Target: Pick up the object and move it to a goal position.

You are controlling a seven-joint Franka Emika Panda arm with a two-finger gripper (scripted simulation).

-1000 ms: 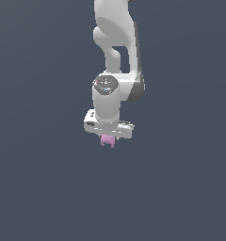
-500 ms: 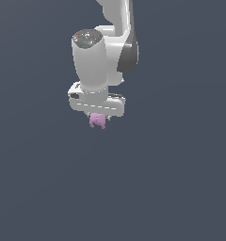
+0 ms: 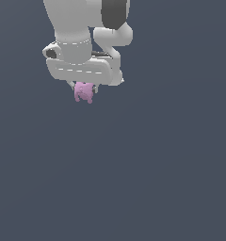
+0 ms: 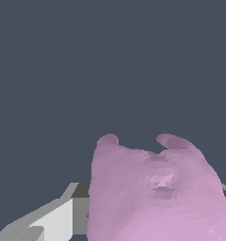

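Observation:
The object [image 3: 83, 92] is a small pink-lilac lumpy thing with short stubs at its lower edge. It hangs just under the white gripper [image 3: 83, 87] in the upper left part of the exterior view. The fingers are shut on it and mostly hidden behind the hand's wide body. In the wrist view the object [image 4: 155, 193] fills the near field, with a grey-white finger [image 4: 53, 221] showing beside it. No goal marker shows in either view.
Only a plain dark grey-blue background surrounds the arm [image 3: 86, 33]. No table, edge or other thing shows.
The arm has carried the object up and toward the exterior view's left, and it looms larger, nearer the camera. The grip has stayed shut on the object.

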